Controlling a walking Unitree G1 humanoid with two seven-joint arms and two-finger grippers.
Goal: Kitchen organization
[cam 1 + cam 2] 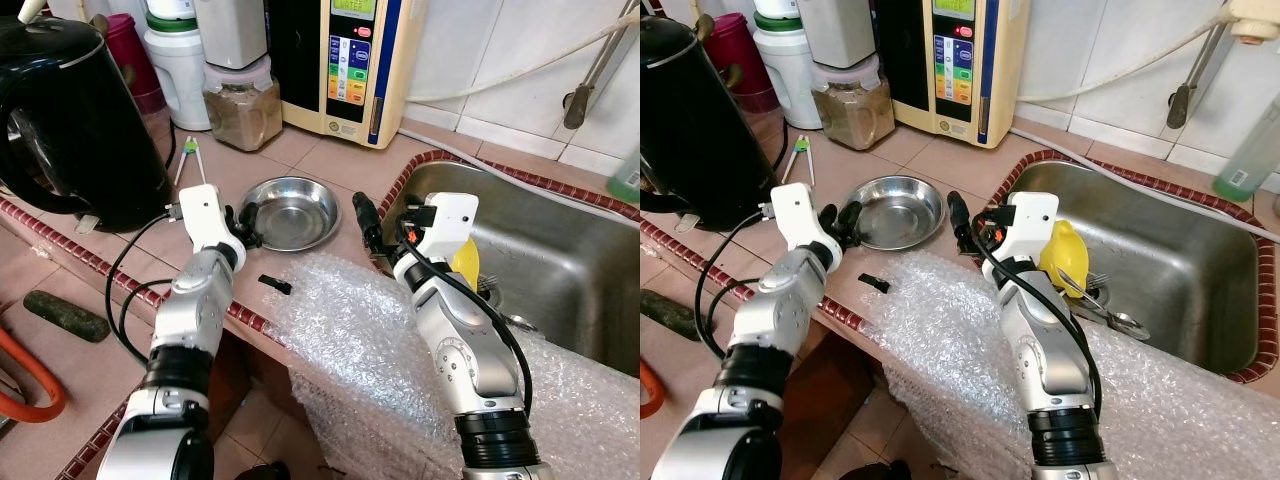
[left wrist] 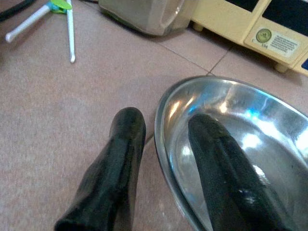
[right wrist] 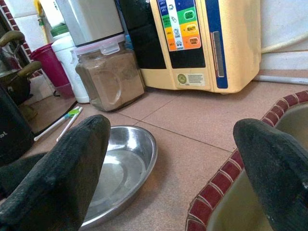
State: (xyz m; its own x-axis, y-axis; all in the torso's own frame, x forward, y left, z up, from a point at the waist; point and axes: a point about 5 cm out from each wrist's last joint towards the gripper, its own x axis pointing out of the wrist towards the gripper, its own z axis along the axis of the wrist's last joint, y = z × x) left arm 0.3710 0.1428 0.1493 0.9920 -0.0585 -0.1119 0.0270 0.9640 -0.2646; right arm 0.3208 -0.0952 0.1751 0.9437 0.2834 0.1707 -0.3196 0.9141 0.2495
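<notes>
a: where's the steel bowl right now?

b: on the tiled desk, between the black kettle and the sink. the left hand straddles its near rim, one finger inside the bowl, the other outside on the tile. spread, not pinching yet.

a: so the step is picking it up?

b: that's my guess. to do it well, press the fingers together squarely on the rim, then lift straight up; a thin shiny rim will likely slip or tip if gripped at an angle.

a: and the right hand?

b: fingers wide apart, holding nothing, low over the desk between bowl and sink edge. it could steady the far rim. mind the bubble wrap draped over the desk's front edge.
</notes>
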